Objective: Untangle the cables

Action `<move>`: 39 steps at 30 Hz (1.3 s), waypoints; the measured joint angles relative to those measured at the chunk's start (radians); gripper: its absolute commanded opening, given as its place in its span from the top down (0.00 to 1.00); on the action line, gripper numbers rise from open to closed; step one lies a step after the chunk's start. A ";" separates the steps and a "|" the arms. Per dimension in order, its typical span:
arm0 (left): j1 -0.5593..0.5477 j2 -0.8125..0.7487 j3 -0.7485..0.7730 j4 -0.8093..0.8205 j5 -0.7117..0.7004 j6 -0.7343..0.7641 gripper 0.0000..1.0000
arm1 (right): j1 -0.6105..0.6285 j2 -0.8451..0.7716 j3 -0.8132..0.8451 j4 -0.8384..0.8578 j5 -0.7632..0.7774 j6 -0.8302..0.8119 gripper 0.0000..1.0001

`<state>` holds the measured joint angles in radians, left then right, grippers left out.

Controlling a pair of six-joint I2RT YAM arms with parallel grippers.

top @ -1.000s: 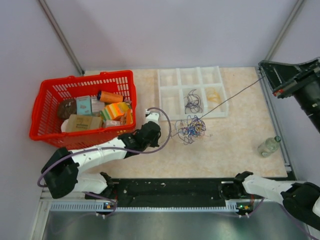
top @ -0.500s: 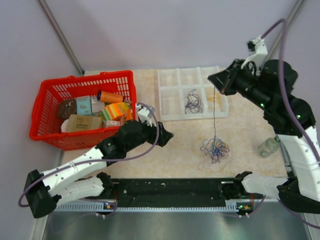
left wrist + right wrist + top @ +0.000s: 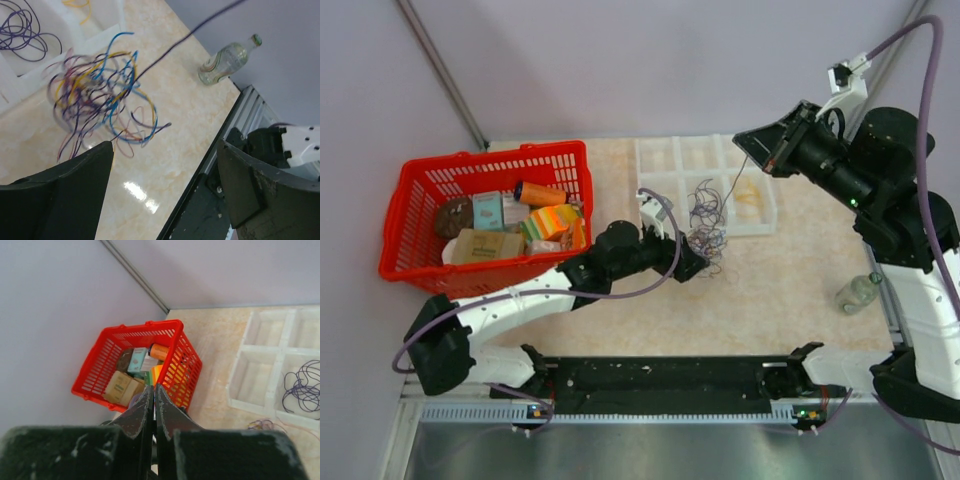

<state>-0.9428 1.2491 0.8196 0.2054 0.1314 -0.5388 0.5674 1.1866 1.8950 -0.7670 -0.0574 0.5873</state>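
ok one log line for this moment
left hand: open, by tangle | right hand: shut on one strand, raised | tangle: by tray edge, blurred

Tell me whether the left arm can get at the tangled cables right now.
Probably yes: the left gripper is open, the cables are just ahead of its fingers, and nothing stands between.
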 measured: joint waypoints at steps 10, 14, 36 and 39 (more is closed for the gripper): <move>0.032 0.138 0.137 -0.007 -0.026 -0.127 0.40 | 0.000 0.008 0.028 0.027 -0.064 0.050 1.00; 0.034 0.197 0.145 -0.047 -0.095 -0.127 0.36 | 0.000 0.028 0.064 0.028 -0.094 0.068 1.00; 0.068 0.278 -0.103 0.497 0.269 -0.139 0.23 | 0.000 0.051 0.188 0.092 -0.208 0.100 1.00; 0.058 0.186 -0.140 0.486 0.258 -0.138 0.23 | 0.000 0.051 0.165 0.090 -0.209 0.092 1.00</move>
<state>-0.8852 1.4349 0.6792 0.6910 0.3893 -0.6769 0.5674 1.2373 2.0602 -0.6769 -0.2665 0.6788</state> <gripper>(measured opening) 0.773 0.006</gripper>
